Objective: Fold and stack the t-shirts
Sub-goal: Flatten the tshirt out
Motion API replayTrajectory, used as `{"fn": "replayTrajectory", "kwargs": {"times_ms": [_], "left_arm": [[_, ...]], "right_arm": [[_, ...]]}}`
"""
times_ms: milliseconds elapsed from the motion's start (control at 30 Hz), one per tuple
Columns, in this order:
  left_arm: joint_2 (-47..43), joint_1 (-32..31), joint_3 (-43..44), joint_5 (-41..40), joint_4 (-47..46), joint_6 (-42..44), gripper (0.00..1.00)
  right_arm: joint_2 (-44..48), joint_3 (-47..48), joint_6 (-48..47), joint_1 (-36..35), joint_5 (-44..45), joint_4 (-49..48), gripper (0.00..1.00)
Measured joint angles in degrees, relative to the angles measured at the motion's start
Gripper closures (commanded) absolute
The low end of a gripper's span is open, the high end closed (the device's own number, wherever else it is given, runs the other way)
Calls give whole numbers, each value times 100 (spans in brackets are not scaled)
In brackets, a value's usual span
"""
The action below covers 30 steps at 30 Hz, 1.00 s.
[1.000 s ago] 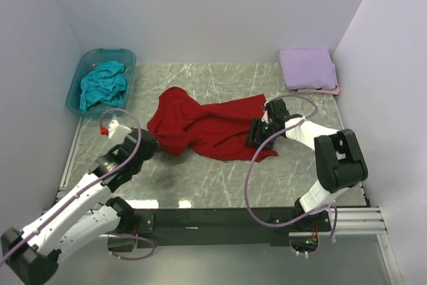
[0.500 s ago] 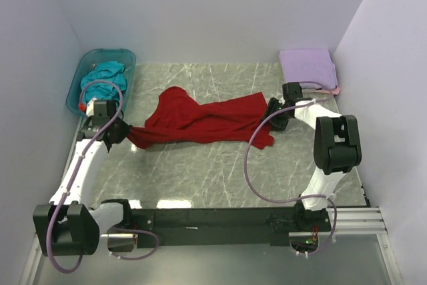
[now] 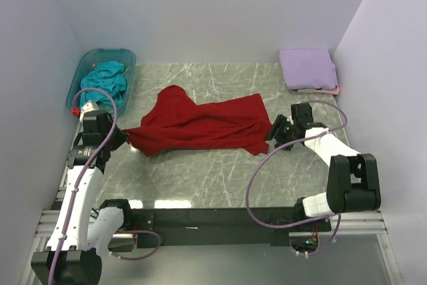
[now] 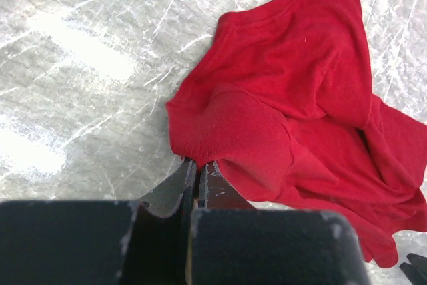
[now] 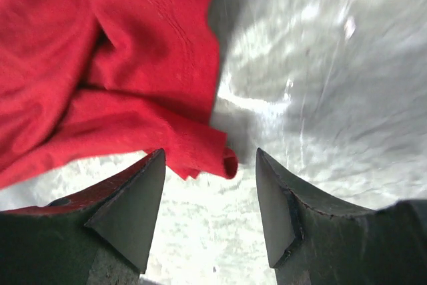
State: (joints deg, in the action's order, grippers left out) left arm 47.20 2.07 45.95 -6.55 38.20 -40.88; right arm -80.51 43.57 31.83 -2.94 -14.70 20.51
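On the grey marbled tabletop point(image 3: 200, 178) the deep red soft cloth t-shirt point(image 3: 200, 125) lies crumpled across the middle, strung out from 9 to 3 o'clock with folds bunched along it and a lobe humped toward 12. The likely trouble is that it is held at one end only. A pull toward 9 o'clock would probably drag the whole bunch along rather than spread it, and the thin pinch of cloth could slip free. A grab at the loose corner at 3 o'clock might catch two layers or none, since that corner curls on itself. The left arm point(image 3: 83, 178) reaches up the 9 o'clock edge with its wrist turned inward, near the translucent blue-green plastic tub point(image 3: 127, 55) at 10 o'clock, which holds the teal cloth t-shirt point(image 3: 103, 79); a wide swing could knock it. The right arm point(image 3: 333, 151) folds back from 4 o'clock, its wrist low and pointing toward 9. At 2 o'clock the folded lavender cloth t-shirt point(image 3: 307, 68) rests on a pale pink t-shirt point(image 3: 331, 90), well apart from both arms. The left pincer point(image 4: 199, 171) is clamped tight on the red shirt's edge. The right pincer point(image 5: 210, 185) is spread wide and grips nothing, with the red corner lying between its jaws.
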Motion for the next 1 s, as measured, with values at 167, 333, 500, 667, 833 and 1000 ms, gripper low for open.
{"fn": "replayTrajectory", "kwargs": {"times_ms": [167, 333, 500, 667, 833, 1000], "left_arm": [[68, 0, 0, 31, 9, 116, 99], [66, 0, 0, 28, 24, 131, 99], [68, 0, 0, 37, 24, 131, 99], [72, 0, 0, 52, 22, 131, 99], [109, 0, 2, 48, 26, 131, 99], [107, 0, 48, 48, 26, 129, 99]], "right_arm": [[22, -404, 120, 22, -284, -164, 28], [-101, -553, 136, 35, -791, -479, 27], [-332, -643, 129, 35, -1421, -785, 27], [-352, -737, 63, 35, -1714, -901, 33], [-391, -734, 9, 35, -1845, -986, 40], [-210, -669, 9, 35, -1917, -874, 44]]}}
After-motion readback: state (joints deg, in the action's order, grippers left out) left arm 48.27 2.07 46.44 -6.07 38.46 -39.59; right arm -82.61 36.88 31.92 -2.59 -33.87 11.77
